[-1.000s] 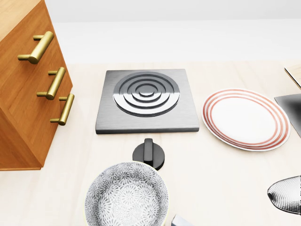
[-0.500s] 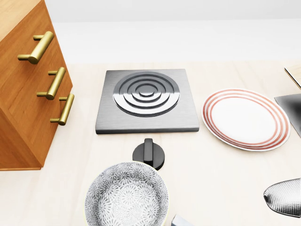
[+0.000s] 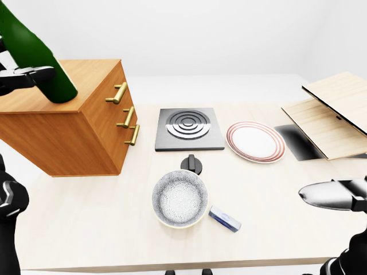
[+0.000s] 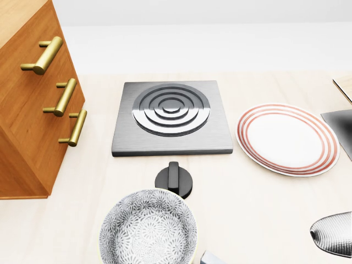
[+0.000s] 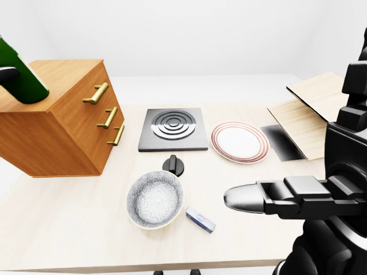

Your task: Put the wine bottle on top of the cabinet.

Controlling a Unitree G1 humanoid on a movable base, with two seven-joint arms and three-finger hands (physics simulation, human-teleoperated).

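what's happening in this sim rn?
The left hand has its fingers closed round the green wine bottle, holding it tilted over the top of the wooden cabinet; whether the base touches the top is unclear. The right hand hangs idle over the table, holding nothing.

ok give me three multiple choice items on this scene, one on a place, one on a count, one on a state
1. In the left-eye view, the black knob lies
A. between the burner plate and the patterned bowl
B. on the striped plate
C. on top of the cabinet

2. How many brass handles show on the cabinet?
A. one
B. three
C. five

3. The wine bottle is
A. lying flat on the table
B. standing inside the bowl
C. tilted, held by the left hand over the cabinet top

Answers: 1 A, the knob sits just below the burner and above the bowl; 2 B, three handles in a row; 3 C, dark fingers wrap the leaning green bottle.
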